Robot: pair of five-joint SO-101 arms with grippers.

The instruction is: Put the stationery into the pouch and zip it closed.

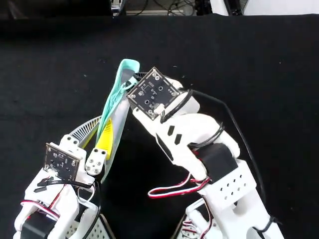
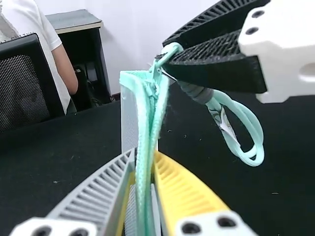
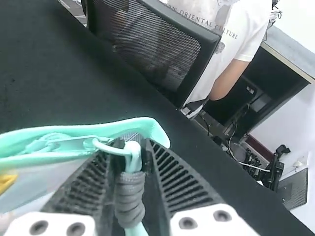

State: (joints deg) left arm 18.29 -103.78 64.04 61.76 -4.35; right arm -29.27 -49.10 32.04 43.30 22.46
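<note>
The left gripper (image 2: pixel 145 164) is clamped on the pouch (image 1: pixel 117 112), its grey and yellow fingers squeezing the mint zip edge. At one o'clock from it in the high view, the right gripper (image 3: pixel 129 147) pinches the mint pull cord (image 2: pixel 243 137) at the pouch's far end. The slider seems close to that end. The pouch is held on edge over the black table (image 1: pixel 259 59).

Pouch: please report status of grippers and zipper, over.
Left gripper shut on pouch, near end. Right gripper shut on zipper pull cord, far end. Slider at far end; nothing obstructing.
</note>
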